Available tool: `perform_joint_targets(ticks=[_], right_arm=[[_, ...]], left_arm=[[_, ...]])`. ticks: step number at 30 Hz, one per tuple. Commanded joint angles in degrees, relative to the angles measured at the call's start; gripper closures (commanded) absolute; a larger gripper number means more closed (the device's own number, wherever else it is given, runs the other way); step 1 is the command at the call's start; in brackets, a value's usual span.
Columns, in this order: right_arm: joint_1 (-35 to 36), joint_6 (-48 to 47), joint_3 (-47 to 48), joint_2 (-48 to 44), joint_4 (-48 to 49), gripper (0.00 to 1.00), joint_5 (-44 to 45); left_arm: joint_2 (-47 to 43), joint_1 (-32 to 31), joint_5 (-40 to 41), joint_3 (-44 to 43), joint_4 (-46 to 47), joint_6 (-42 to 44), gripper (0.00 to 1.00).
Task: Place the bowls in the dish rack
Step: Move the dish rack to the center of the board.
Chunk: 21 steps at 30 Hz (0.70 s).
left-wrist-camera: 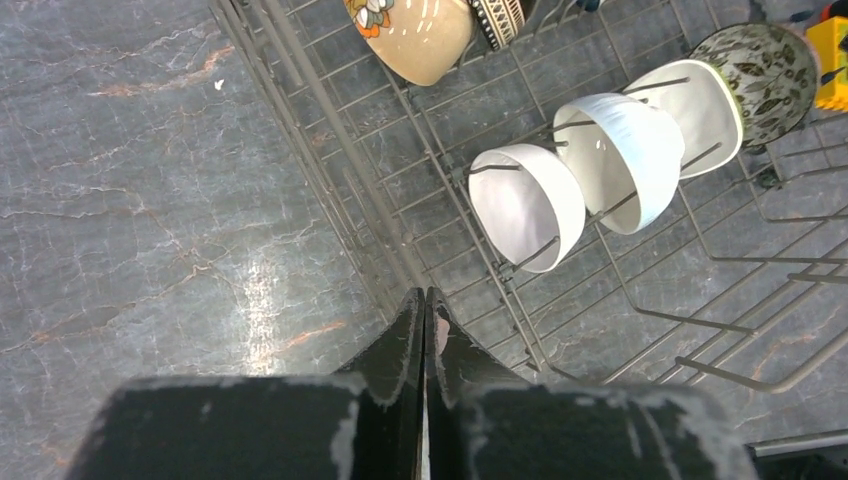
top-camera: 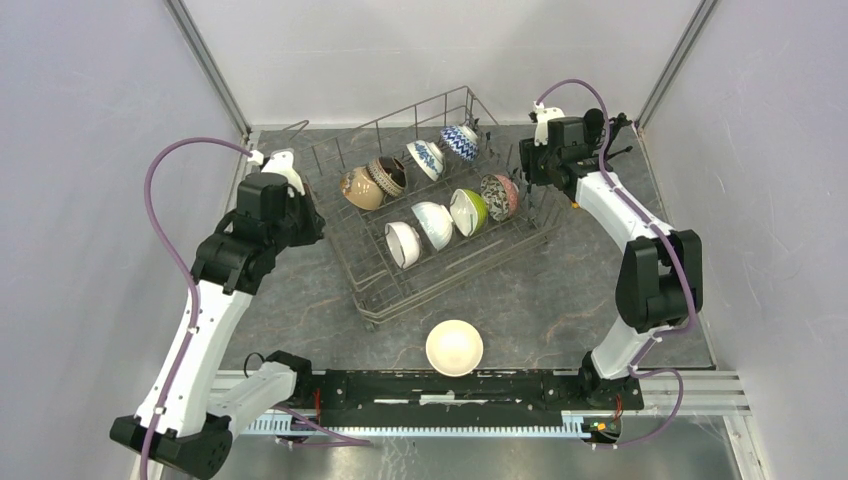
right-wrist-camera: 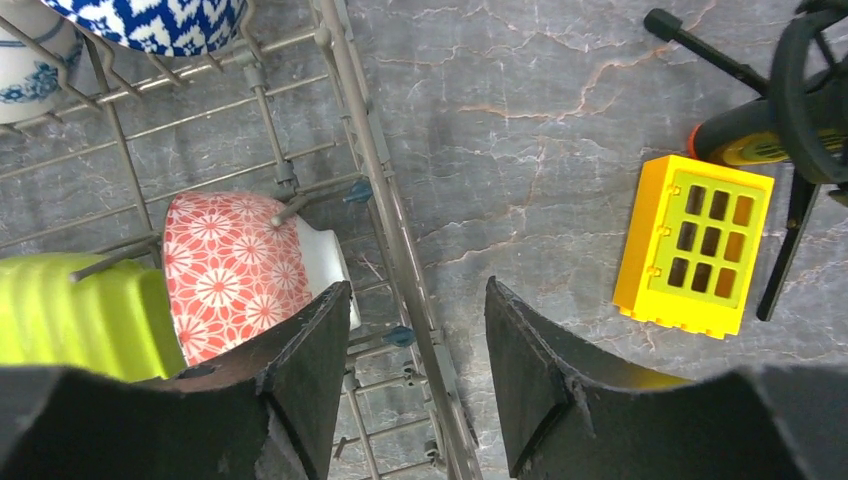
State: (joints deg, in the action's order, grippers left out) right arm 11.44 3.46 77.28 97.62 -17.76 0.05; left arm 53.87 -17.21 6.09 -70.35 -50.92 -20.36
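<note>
Grey stone tabletop carried the dish rack, set askew. Left arm bent over the rack's left edge; right arm reached to its far right side. Eight bowls stood on edge inside; one white bowl sat on the tabletop, apart. Left claw pressed together, empty. Right claw spread astride the rim wire — holding nothing, beside a red-flowered bowl.
</note>
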Motion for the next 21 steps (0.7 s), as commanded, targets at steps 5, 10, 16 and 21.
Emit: perform_joint_targets(ticks=[5,10,16,21], right_arm=[[-0.5,0.56,-0.78,0.18,3.4,0.61,-3.1],[-0.54,1.34,-2.33,-0.19,4.37,1.0,-3.19],[-0.55,3.3,-7.1,-3.94,7.55,1.0,-1.26],[-0.8,6.12,-14.82,-10.35,11.42,1.0,1.59]], left_arm=[[1.39,0.25,-0.4,-1.86,-0.8,2.18,0.56],[1.83,0.25,-2.19,-2.01,-2.23,1.79,0.27],[4.28,0.29,-5.82,-1.06,-0.98,0.74,0.25],[7.44,0.23,-7.83,-1.45,0.2,0.76,0.4]])
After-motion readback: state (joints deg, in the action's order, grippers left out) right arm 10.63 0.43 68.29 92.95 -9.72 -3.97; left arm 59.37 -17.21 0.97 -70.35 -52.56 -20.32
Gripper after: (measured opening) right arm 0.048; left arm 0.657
